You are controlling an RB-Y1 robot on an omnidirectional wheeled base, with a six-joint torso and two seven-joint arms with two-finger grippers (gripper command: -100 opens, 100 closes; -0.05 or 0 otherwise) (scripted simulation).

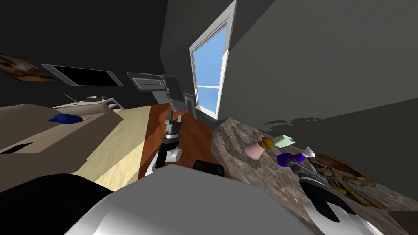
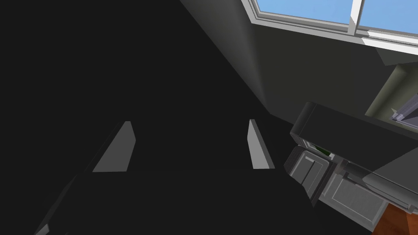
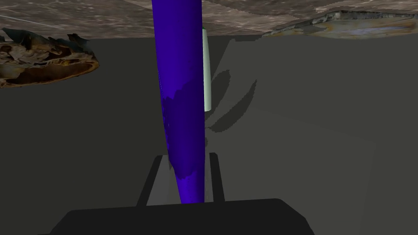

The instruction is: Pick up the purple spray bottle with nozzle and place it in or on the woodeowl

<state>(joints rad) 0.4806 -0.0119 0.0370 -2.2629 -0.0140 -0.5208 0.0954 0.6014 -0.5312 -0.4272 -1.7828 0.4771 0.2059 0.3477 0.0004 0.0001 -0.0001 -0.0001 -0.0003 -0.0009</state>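
A purple spray bottle (image 1: 287, 158) with a pale nozzle (image 1: 309, 153) sits over the mottled stone counter (image 1: 245, 179), right beside a brown wooden bowl (image 1: 347, 179). My right gripper (image 1: 296, 164) is shut on it. In the right wrist view both fingers (image 3: 157, 179) press the sides of the purple bottle (image 3: 181, 94), and the bowl (image 3: 45, 61) lies off to one side. Whether the bottle touches the counter I cannot tell. My left gripper (image 1: 173, 118) hangs open over the floor ahead, and its fingers (image 2: 116, 149) stand wide apart with nothing between them.
On the counter beyond the bottle are a pale green cup (image 1: 284, 141) and a pink bottle with an orange-brown top (image 1: 267, 142). A grey wall backs the counter, with a window (image 1: 208, 69) at its far end. A tan table (image 1: 49, 130) with a blue object (image 1: 65, 118) stands on the left.
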